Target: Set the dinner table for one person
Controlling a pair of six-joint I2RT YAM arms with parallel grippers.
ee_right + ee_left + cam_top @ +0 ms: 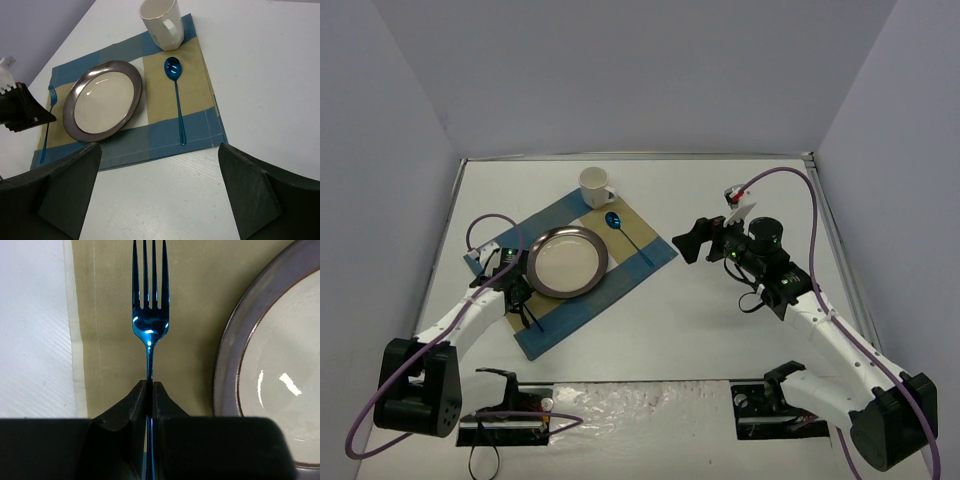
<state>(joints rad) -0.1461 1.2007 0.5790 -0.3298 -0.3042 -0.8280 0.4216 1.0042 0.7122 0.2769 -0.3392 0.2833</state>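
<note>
On the white dinner table (710, 330) lies a blue-and-tan placemat (652, 252). On it are a grey-rimmed plate (567, 261), a white mug (596, 186) at the far corner and a blue spoon (625, 233) right of the plate. My left gripper (150, 385) is shut on the handle of a blue fork (150, 325). It holds the fork low over the tan stripe (190, 290), just left of the plate (280, 375). My right gripper (157, 190) is open and empty, above bare table right of the placemat (165, 140). It also shows in the top view (692, 240).
The table's metal rim (835, 240) and the grey walls close in the far and side edges. The arm bases (510, 420) sit at the near edge. A purple cable (790, 180) loops over the right arm.
</note>
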